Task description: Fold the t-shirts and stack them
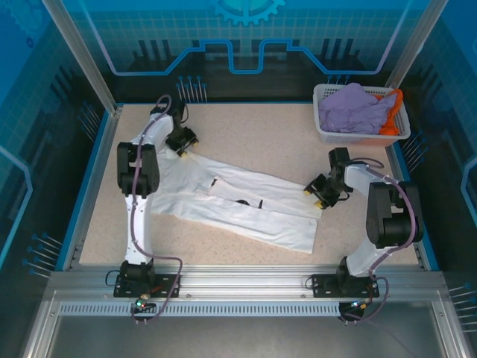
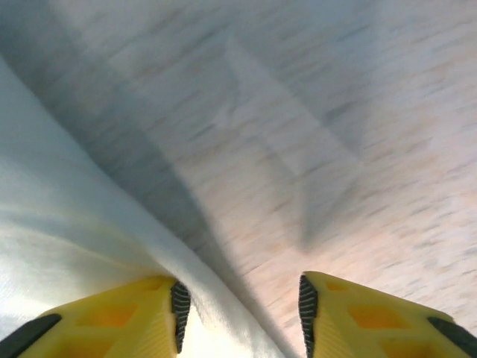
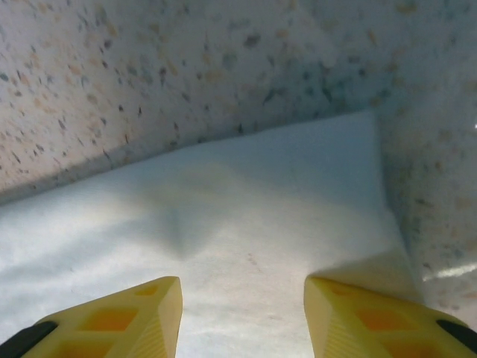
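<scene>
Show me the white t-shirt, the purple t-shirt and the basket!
white t-shirt (image 1: 246, 215): top external view, middle of the flat cloth.
lavender t-shirt (image 1: 356, 108): top external view, top of the bunched cloth.
white lattice basket (image 1: 350, 137): top external view, its near wall.

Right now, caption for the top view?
Jaws at opposite ends of a white cloth t-shirt; lavender shirt, orange shirt in white plastic lattice basket.

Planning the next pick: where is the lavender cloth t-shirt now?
In the top external view, the lavender cloth t-shirt lies bunched in the white plastic lattice basket at the far right corner of the speckled table, beside an orange cloth shirt.
</scene>
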`<action>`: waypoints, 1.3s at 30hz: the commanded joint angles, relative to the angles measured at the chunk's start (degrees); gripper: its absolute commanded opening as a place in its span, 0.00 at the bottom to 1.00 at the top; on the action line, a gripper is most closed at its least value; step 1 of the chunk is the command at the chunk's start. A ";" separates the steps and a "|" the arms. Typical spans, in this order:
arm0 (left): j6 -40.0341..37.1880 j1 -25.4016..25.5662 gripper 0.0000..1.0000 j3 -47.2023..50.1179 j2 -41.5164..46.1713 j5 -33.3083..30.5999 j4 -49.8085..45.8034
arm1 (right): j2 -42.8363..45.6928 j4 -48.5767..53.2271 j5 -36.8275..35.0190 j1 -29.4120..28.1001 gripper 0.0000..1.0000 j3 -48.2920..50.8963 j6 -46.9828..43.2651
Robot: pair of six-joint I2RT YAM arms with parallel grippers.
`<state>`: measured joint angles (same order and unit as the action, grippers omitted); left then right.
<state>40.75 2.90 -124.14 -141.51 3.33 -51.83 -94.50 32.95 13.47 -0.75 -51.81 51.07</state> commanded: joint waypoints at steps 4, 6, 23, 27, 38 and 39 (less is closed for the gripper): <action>-4.64 3.78 0.55 -32.40 -12.99 -1.58 -9.82 | 5.09 6.20 -0.99 -3.34 0.49 3.28 3.50; -5.04 4.60 0.67 -32.24 -8.25 -5.27 -6.71 | 7.23 6.57 -2.11 -3.64 0.49 3.24 3.08; 1.58 2.42 0.40 18.03 19.19 -5.31 -0.47 | 3.63 5.09 2.87 -22.95 0.51 -10.01 -21.35; 1.36 0.76 0.39 25.52 19.48 -7.37 2.23 | 1.29 7.86 4.51 -29.29 0.51 -11.60 -25.77; -4.64 2.02 0.41 -7.45 -6.75 1.54 -5.52 | -8.51 5.55 9.36 -33.15 0.49 -10.99 -22.50; -4.77 2.64 0.41 -12.32 -9.51 2.56 -6.60 | -9.81 5.70 9.71 -33.68 0.49 -11.72 -21.89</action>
<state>37.89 3.73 -129.38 -144.46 1.08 -54.98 -102.17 37.93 20.69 -32.82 -62.13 27.88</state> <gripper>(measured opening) 0.412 0.493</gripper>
